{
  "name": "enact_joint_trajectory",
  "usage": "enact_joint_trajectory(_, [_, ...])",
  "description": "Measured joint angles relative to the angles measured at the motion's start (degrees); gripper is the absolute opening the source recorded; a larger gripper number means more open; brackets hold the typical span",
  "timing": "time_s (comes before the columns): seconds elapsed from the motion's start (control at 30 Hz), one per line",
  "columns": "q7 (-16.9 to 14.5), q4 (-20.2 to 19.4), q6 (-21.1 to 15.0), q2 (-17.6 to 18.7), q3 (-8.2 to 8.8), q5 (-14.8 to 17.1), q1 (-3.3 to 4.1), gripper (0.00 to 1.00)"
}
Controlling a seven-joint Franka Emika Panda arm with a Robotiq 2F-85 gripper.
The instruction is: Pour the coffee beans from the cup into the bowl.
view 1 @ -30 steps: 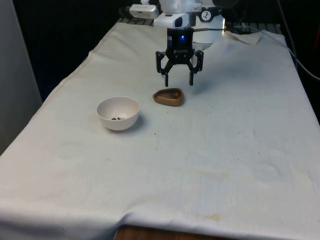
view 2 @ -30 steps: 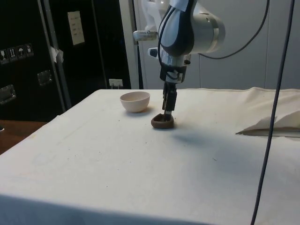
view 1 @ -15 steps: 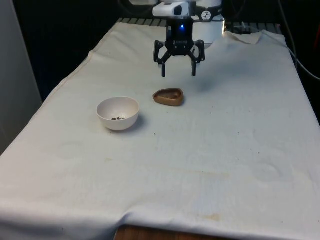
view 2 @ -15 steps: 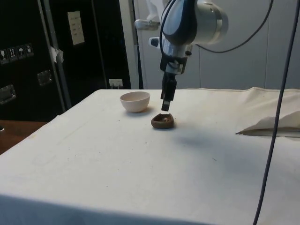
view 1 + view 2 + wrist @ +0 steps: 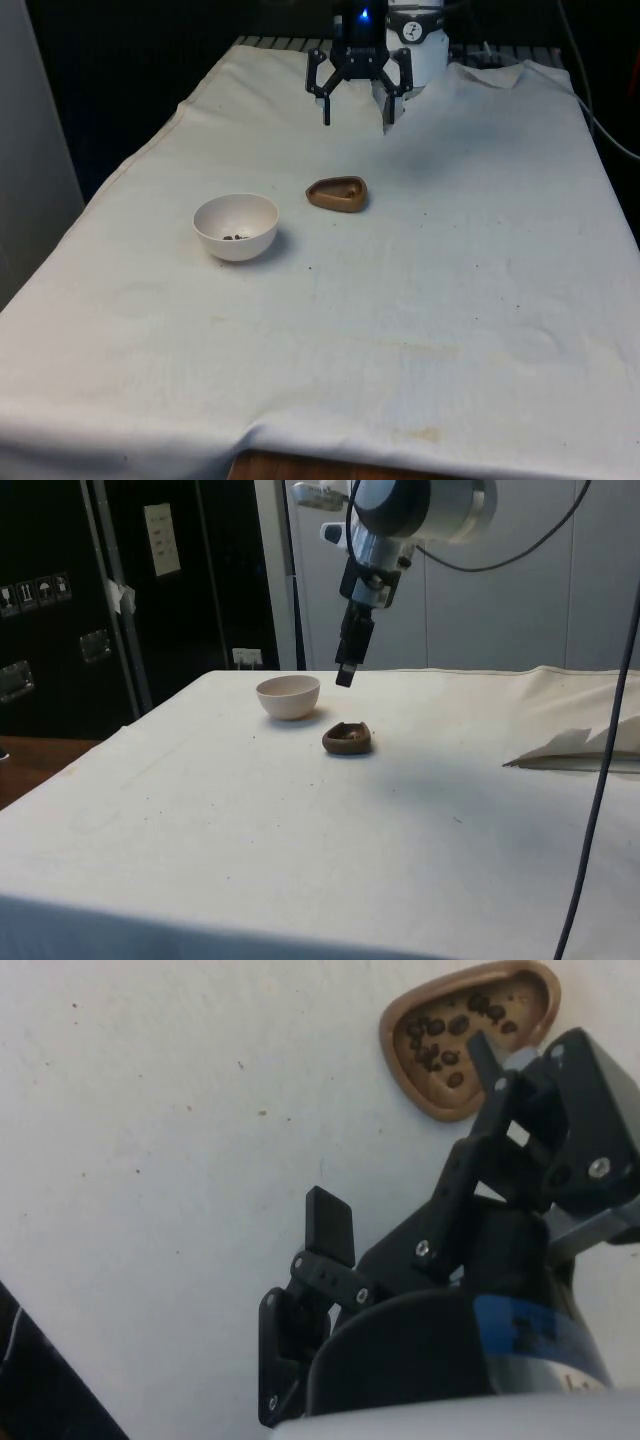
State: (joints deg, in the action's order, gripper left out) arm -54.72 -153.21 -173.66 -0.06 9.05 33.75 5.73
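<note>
A shallow brown cup (image 5: 337, 193) (image 5: 347, 739) stands upright on the white cloth near the table's middle. In the wrist view, the cup (image 5: 465, 1040) holds several dark coffee beans. A white bowl (image 5: 236, 226) (image 5: 288, 695) sits apart from it, toward the front view's left, with a few beans at its bottom. My gripper (image 5: 357, 120) (image 5: 344, 677) (image 5: 402, 1132) hangs open and empty, high above the cloth and a little behind the cup, touching nothing.
A rumpled fold of cloth (image 5: 572, 748) lies at the far end of the table by the robot's base (image 5: 415, 45). The cloth's front edge (image 5: 330, 445) hangs over the table's near side. Wide bare cloth spreads around the cup and bowl.
The open gripper has risen almost straight up from just over the cup. Cup and bowl have not moved.
</note>
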Motion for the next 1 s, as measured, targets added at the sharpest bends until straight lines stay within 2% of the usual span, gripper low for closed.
enact_joint_trajectory(0.5, [0.4, 0.6, -0.5, -2.6, -0.17, 0.0, -0.29, 1.00])
enact_joint_trajectory(1.0, [0.7, 6.2, 0.4, -1.8, -0.23, 0.0, -0.63, 1.00])
